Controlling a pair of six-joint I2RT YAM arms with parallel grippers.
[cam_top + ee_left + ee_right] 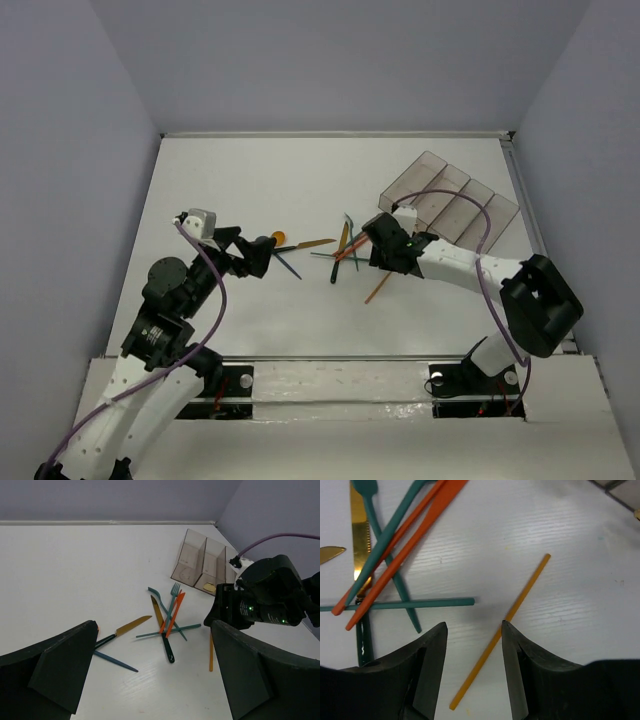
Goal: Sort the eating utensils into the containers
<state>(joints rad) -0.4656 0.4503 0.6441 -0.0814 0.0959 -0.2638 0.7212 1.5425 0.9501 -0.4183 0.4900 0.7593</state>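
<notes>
Several utensils [345, 250] lie crossed in a pile at mid-table, shown in the left wrist view as a teal fork [173, 596], an orange knife [175, 614] and a gold knife [130, 626]. A thin orange stick-like utensil [520, 597] lies apart, also in the top view [378, 288]. My right gripper [473, 629] is open and low over it, the stick running between the fingers close to the right one. My left gripper [154, 635] is open and empty, left of the pile [258, 256]. The containers [450, 198] stand at the back right.
A blue utensil [115, 661] and an orange spoon [278, 238] lie near my left gripper. A yellowish item [210, 586] shows in one bin. Purple-grey walls ring the table. My right arm's body [262, 600] stands right of the pile, in front of the bins.
</notes>
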